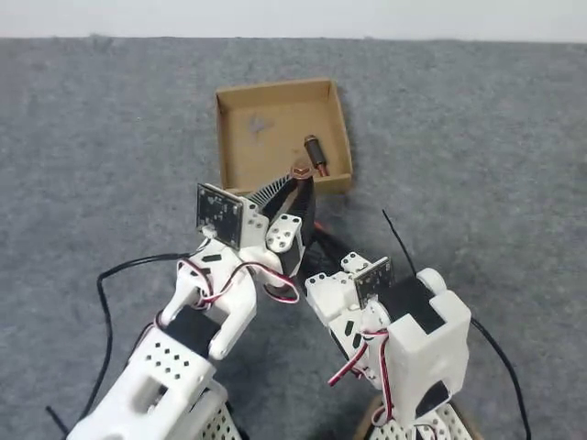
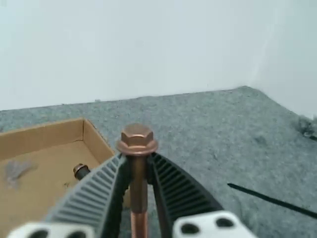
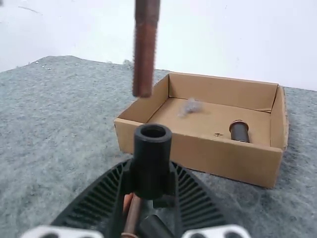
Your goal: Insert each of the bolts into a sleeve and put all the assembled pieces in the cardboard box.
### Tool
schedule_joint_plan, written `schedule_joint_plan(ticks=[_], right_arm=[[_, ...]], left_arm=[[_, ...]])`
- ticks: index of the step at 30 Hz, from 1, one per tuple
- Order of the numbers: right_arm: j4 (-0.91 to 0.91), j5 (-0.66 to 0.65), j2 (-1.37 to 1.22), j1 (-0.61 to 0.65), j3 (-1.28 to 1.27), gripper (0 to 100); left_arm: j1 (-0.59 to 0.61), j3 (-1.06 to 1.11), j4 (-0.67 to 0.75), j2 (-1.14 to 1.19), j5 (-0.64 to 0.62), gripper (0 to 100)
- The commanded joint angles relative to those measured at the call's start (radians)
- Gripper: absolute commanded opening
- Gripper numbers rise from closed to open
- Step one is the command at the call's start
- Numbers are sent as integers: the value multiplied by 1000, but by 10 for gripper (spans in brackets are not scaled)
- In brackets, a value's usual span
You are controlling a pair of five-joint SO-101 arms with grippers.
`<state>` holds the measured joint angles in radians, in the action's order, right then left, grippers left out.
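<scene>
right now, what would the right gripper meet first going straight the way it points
Probably the bolt, hanging just ahead of the sleeve it holds; the cardboard box lies beyond. Depth is unclear.

The bolt (image 2: 137, 141) is showing a smooth, coppery metal sheen; the sleeve (image 3: 152, 156) is appearing matt black; the cardboard box (image 1: 275, 151) is presenting dull brown paperboard; the carpet (image 1: 477, 137) is lying as rough, fibrous grey cloth.

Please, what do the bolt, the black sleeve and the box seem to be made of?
The bolt looks like copper-plated metal: coppery sheen on its hex head. The sleeve is a matte black tube, plastic or coated metal; I cannot tell which. The box is plain brown cardboard, dull, thin-walled.
</scene>
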<state>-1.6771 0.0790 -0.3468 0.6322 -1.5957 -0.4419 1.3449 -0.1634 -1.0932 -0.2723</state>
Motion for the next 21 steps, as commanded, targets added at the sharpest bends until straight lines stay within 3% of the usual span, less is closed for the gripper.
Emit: schedule_joint_plan(ticks=[1, 8, 21], right_arm=[[-1, -21, 41, -21, -9, 6], [-1, -21, 41, -22, -9, 6], [-1, -21, 41, -22, -9, 6]], left_arm=[[-2, -15, 81, 54, 11, 12], [-3, -19, 129, 150, 11, 12], [-8, 7, 31, 107, 11, 12]])
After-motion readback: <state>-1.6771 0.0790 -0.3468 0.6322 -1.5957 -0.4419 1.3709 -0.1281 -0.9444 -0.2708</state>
